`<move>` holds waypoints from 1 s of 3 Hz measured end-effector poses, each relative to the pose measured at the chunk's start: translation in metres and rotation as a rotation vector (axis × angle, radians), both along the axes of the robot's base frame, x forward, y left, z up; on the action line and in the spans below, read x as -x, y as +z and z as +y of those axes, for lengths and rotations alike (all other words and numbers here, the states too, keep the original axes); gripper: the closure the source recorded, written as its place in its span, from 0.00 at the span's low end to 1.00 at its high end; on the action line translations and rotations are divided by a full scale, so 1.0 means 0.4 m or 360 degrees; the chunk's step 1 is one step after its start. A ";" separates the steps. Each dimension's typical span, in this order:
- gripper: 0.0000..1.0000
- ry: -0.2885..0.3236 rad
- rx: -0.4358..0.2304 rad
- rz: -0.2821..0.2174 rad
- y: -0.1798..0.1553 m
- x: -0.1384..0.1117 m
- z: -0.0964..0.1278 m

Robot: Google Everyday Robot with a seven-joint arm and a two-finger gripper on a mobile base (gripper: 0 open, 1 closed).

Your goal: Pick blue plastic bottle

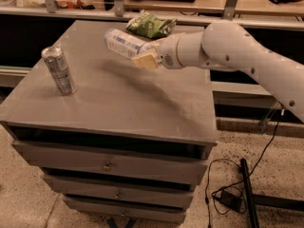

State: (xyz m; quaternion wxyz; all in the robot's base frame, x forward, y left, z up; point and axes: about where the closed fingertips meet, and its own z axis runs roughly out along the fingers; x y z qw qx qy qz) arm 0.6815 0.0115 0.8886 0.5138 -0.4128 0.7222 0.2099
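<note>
The blue plastic bottle (122, 42), clear with a white and pale-blue label, hangs on its side in the air above the back middle of the grey cabinet top (118, 99). My gripper (145, 56) reaches in from the right on a white arm and is shut on the bottle's right end. The bottle's cap end is hidden behind the fingers (146, 61). A faint shadow lies on the top below the bottle.
A silver drink can (59, 71) stands upright at the left of the top. A green snack bag (151, 24) lies at the back edge. A shelf and rail run behind the cabinet. Cables and a black bar lie on the floor at right.
</note>
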 end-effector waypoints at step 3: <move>1.00 0.0637 -0.0020 -0.0185 0.150 0.036 -0.006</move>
